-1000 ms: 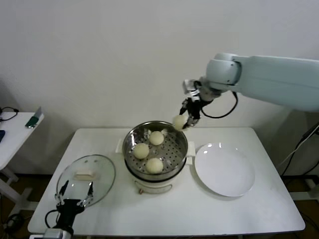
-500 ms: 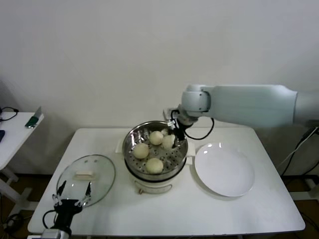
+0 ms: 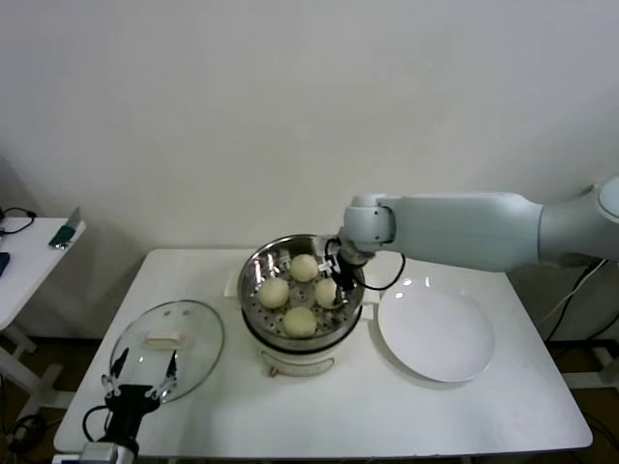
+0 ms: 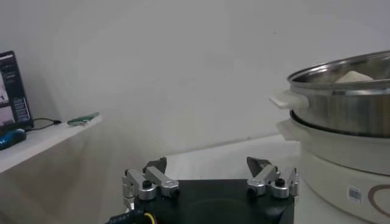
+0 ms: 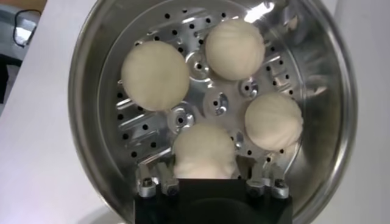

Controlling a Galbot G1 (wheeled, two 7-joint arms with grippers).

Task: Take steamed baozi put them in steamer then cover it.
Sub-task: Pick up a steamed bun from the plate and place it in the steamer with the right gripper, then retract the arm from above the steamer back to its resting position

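Head view, reading left to right: a side table (image 3: 29,261) is standing at the far left, carrying a small green object (image 3: 66,232). On the white table (image 3: 319,416), the cover (image 3: 167,348) is lying flat at the left, its cream handle (image 3: 162,339) facing up. The left gripper (image 3: 141,382) is hovering at the near edge just in front of the cover, its fingers spread apart and holding nothing; its wrist view is showing the same spread fingers (image 4: 152,181) with the steamer's steel pot rising beyond them. A small label (image 4: 354,193) is showing on the steamer's cream base, its writing too small to read. At centre, the steamer (image 3: 261,295) is sitting uncovered with four baozi (image 3: 274,292) resting on its perforated tray. The right gripper (image 3: 336,281) is reaching down into the pot on its right side, its fingers flanking the rightmost bun (image 3: 326,291). Its wrist view is showing that bun (image 5: 204,152) sitting on the tray between the fingers, which are opening and no longer gripping it. The white plate (image 3: 435,333) is lying just right of the steamer.
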